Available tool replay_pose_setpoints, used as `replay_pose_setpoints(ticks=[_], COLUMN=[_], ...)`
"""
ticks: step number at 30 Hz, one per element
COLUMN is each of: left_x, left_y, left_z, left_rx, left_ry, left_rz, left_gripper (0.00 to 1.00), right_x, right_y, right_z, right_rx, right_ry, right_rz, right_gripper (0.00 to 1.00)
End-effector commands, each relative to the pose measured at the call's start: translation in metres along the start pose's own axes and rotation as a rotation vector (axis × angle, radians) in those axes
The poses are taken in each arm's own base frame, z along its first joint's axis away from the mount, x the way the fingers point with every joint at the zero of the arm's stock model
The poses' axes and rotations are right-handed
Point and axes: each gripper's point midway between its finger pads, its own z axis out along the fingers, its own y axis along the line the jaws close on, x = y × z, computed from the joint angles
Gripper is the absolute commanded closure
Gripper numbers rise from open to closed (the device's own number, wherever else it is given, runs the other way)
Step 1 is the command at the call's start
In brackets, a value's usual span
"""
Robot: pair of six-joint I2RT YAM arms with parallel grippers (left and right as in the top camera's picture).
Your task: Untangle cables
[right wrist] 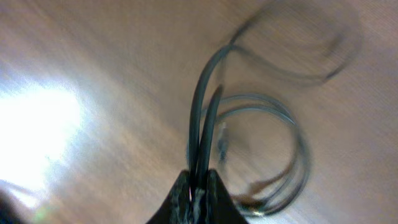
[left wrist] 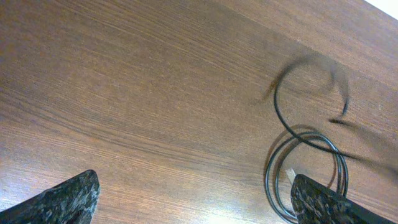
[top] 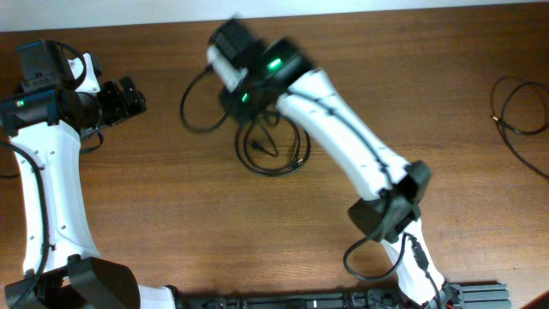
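Note:
A black cable lies on the wooden table [top: 129,197], with a coil [top: 274,153] at centre and a loose loop [top: 196,107] to its left. My right gripper [top: 221,64] is shut on two strands of this cable [right wrist: 202,130] and holds them above the coil [right wrist: 273,155]; the picture is blurred by motion. My left gripper [top: 129,97] is open and empty at the far left, apart from the cable. In the left wrist view its fingers [left wrist: 199,205] are wide apart, with the coil [left wrist: 277,180] by the right finger and the raised loop [left wrist: 311,87] blurred.
A second black cable [top: 519,107] lies at the table's far right edge. The right arm [top: 343,137] stretches diagonally from the bottom right over the table's middle. The arm bases stand along the front edge.

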Motion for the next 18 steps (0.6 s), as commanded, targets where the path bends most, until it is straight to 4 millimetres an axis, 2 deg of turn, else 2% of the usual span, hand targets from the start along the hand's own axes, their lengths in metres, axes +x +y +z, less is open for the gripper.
replay_pose_setpoints(ticks=[1, 4, 6, 9, 11, 12, 13, 14, 18], left_x=[0.0, 0.0, 0.0, 0.0, 0.0, 0.0, 0.0, 0.0, 0.001], left_y=[0.003, 0.003, 0.003, 0.003, 0.003, 0.003, 0.003, 0.003, 0.003], left_z=[0.002, 0.002, 0.002, 0.002, 0.002, 0.002, 0.002, 0.002, 0.002], left_rx=[-0.006, -0.006, -0.006, -0.006, -0.006, -0.006, -0.006, -0.006, -0.007], left_ry=[0.003, 0.003, 0.003, 0.003, 0.003, 0.003, 0.003, 0.003, 0.007], left_rz=[-0.014, -0.015, -0.014, -0.014, -0.015, -0.015, -0.014, -0.014, -0.015], left_gripper=[0.01, 0.01, 0.01, 0.01, 0.01, 0.01, 0.01, 0.01, 0.01], right_x=[-0.035, -0.044, -0.043, -0.024, -0.006, 0.008, 0.011, 0.013, 0.027], right_y=[-0.024, -0.053, -0.071, -0.102, -0.11, -0.115, -0.118, -0.12, -0.129], right_z=[-0.089, -0.13, -0.139, -0.139, -0.137, -0.135, -0.129, -0.126, -0.106], right_rx=[0.024, 0.061, 0.083, 0.12, 0.13, 0.135, 0.133, 0.133, 0.135], right_ry=[-0.219, -0.322, -0.333, -0.272, -0.205, -0.152, -0.128, -0.116, -0.032], right_rz=[0.038, 0.081, 0.111, 0.176, 0.198, 0.218, 0.228, 0.232, 0.321], right_gripper=[0.96, 0.96, 0.96, 0.96, 0.95, 0.84, 0.74, 0.68, 0.62])
